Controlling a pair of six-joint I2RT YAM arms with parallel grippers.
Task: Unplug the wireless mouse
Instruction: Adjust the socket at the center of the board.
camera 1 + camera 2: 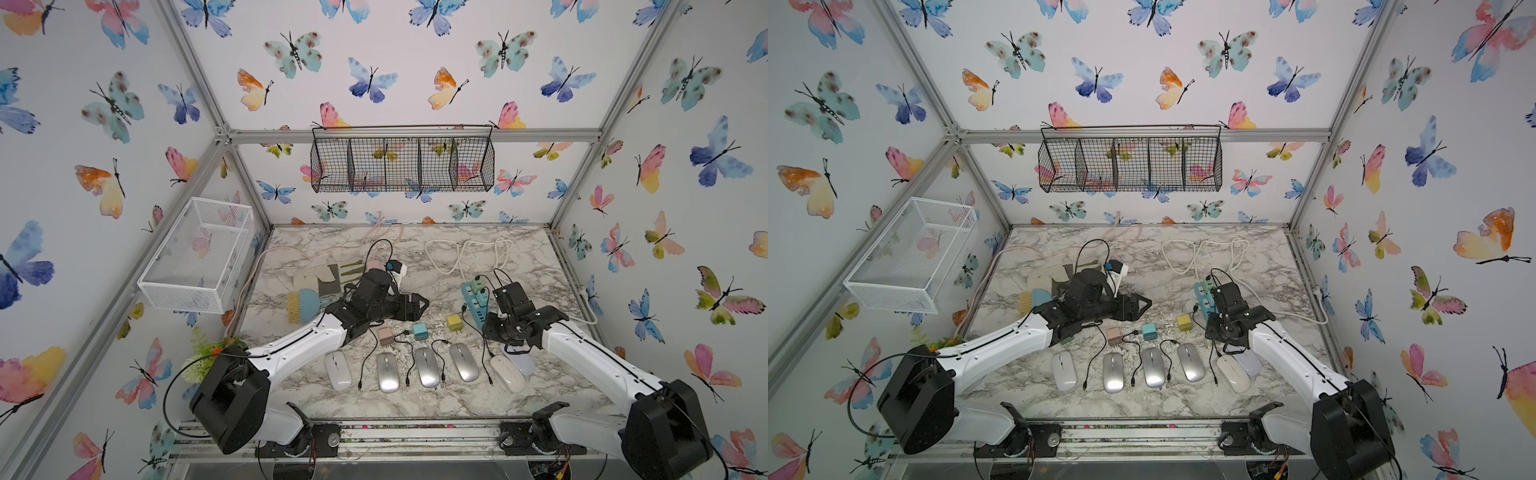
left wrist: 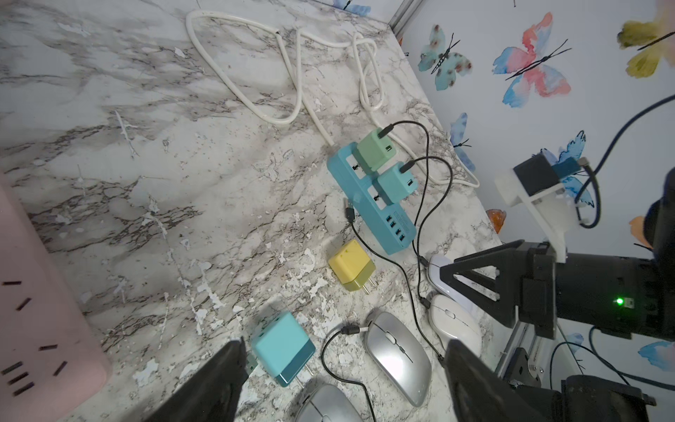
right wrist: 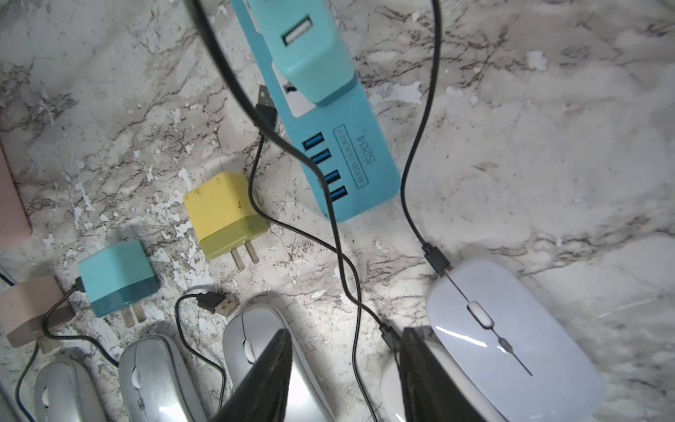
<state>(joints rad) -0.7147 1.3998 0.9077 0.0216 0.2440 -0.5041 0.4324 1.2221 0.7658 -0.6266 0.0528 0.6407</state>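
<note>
Mice (image 1: 427,368) number six; loose chargers (image 1: 419,331) three; plugged chargers (image 2: 372,149) two.

Two wireless mice lie flat at the right end of a row on the marble surface (image 1: 415,407), each with a black lead plugged into its nose. The white mouse (image 1: 508,374) sits slightly angled; the pale lavender mouse (image 3: 511,336) rests just beside it, towards the right edge. One black cable (image 2: 427,146) loops from the lavender mouse up to a green charger (image 2: 372,149); a second cable (image 2: 451,182) runs to a teal charger (image 2: 396,184). Both chargers stand seated in a blue power strip (image 2: 401,241).
</note>
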